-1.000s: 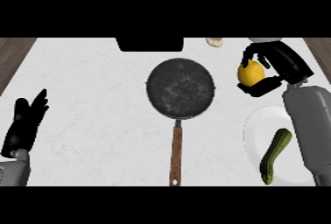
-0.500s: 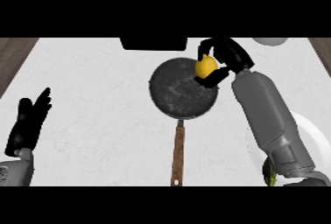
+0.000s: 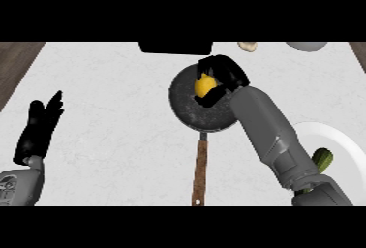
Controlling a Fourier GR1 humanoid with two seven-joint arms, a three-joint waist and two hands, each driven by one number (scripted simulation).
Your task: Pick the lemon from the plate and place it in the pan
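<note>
Carried further over the round dark frying pan (image 3: 187,104), our right hand (image 3: 223,72), still clasping the yellow lemon (image 3: 205,85), should lower before letting go.

1. The right hand (image 3: 223,77) is black all over, with thick, rounded fingers and a thumb.
2. Its forearm (image 3: 270,135) is a smooth, mid-grey, boxy shell that ends in a darker grey segment near the lower edge.
3. The left hand (image 3: 39,128) is black too, slim-fingered.
4. Its forearm (image 3: 18,186) is light grey with faint, dark, mechanical detailing.
</note>
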